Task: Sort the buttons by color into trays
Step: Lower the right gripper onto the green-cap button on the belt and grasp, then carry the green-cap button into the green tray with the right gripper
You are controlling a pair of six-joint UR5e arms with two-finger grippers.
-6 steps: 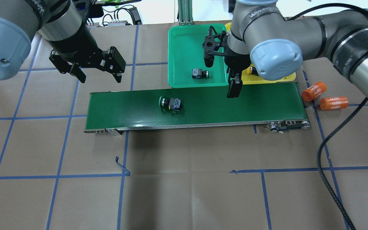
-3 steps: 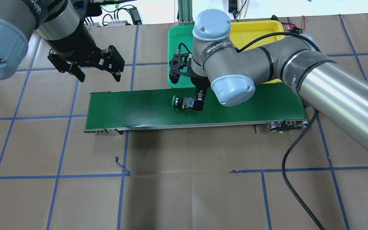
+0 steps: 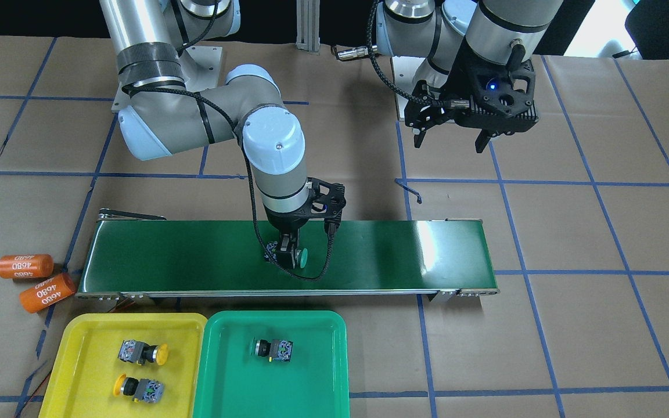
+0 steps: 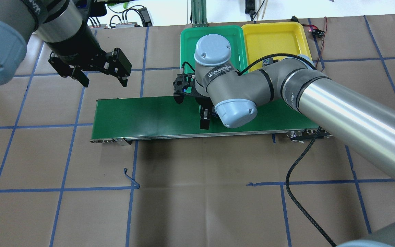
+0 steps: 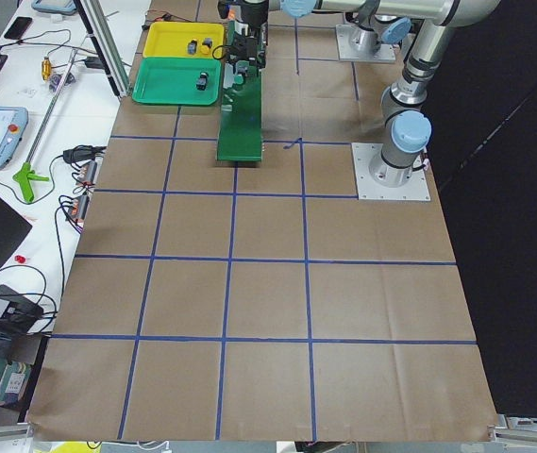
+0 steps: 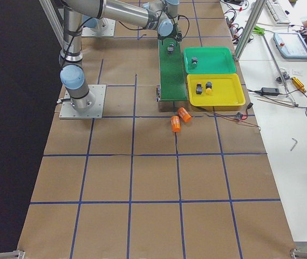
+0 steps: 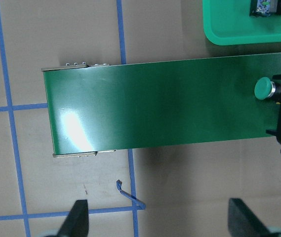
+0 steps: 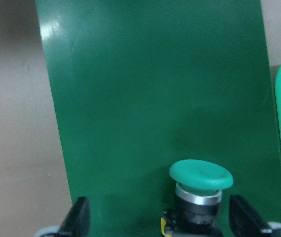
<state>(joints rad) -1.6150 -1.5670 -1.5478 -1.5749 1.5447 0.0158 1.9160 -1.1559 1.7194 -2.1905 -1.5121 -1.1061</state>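
While the right gripper [image 8: 161, 211] straddles the 1 green button [image 3: 301, 255] lying on the conveyor belt [image 3: 166, 261] with fingers spread, expect it light, rigid and smooth-capped, so you should pinch its block body.

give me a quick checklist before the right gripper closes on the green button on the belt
1. Right gripper open: ok, fingers wide apart.
2. Loose green button between the fingers: ok, though somewhat off-centre.
3. Fingers low enough on its body: cannot tell.
4. Green tray has room: ok, only one sorted green button inside.
5. Left gripper out of the way: ok, open, off the conveyor belt.
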